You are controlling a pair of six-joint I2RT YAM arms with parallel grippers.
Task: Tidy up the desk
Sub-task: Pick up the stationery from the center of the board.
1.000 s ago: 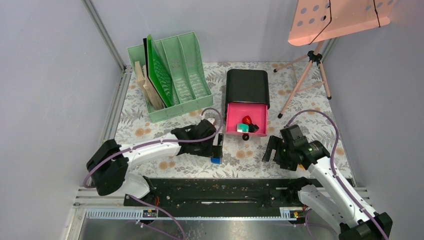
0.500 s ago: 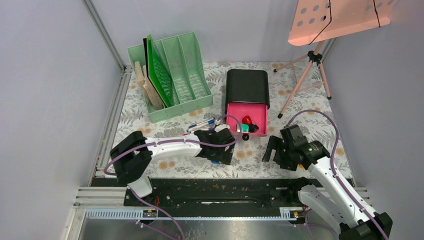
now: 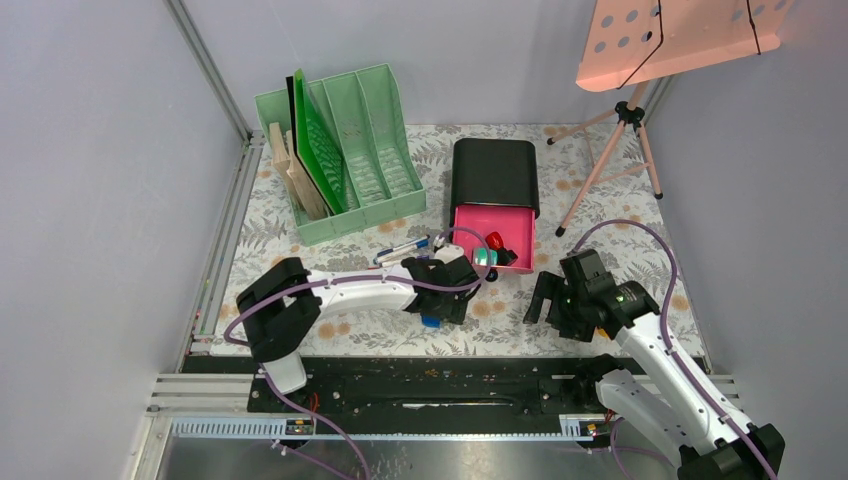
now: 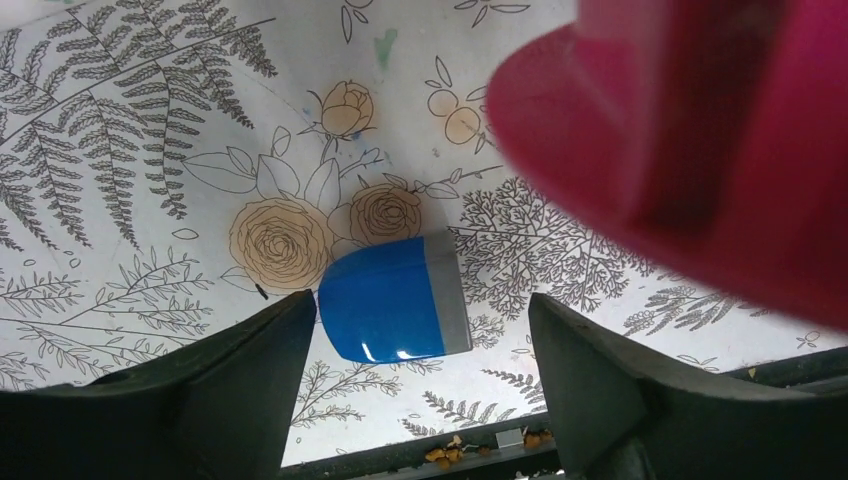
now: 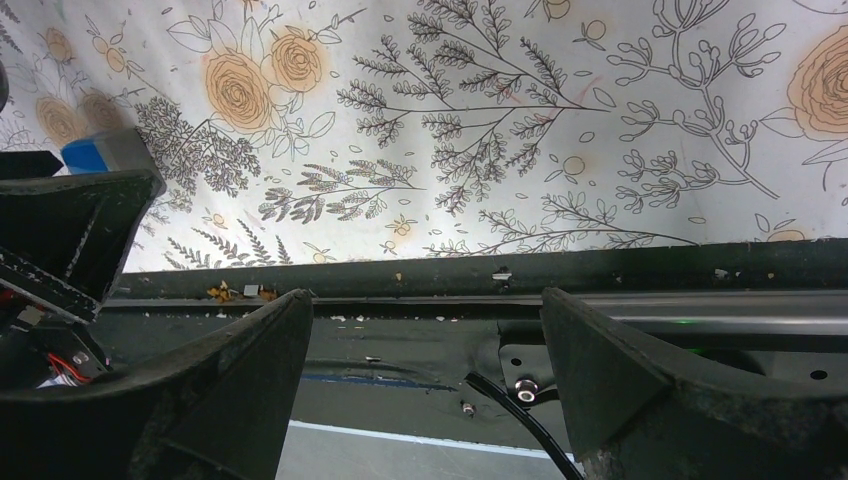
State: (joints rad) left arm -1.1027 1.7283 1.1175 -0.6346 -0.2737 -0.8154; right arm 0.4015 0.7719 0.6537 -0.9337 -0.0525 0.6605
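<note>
Shifting rightward over the last second, the left arm now holds the left gripper (image 3: 445,300) over a small blue block (image 4: 395,300). A pen (image 3: 405,247) that the arm was covering now shows just behind the gripper. The jaws are spread, one finger on each side of the block, a little narrower than a second ago but not yet pinching it. I judge that a pickup of this stray piece is starting, probably bound for the open pink drawer (image 3: 492,240) just ahead and to the right of the gripper. The desk (image 3: 300,255) lies directly beneath both grippers, close under the left fingers. The right gripper (image 3: 548,300) has not moved. It hovers spread and empty above the desk's near edge and its black rail (image 5: 600,265).
</note>
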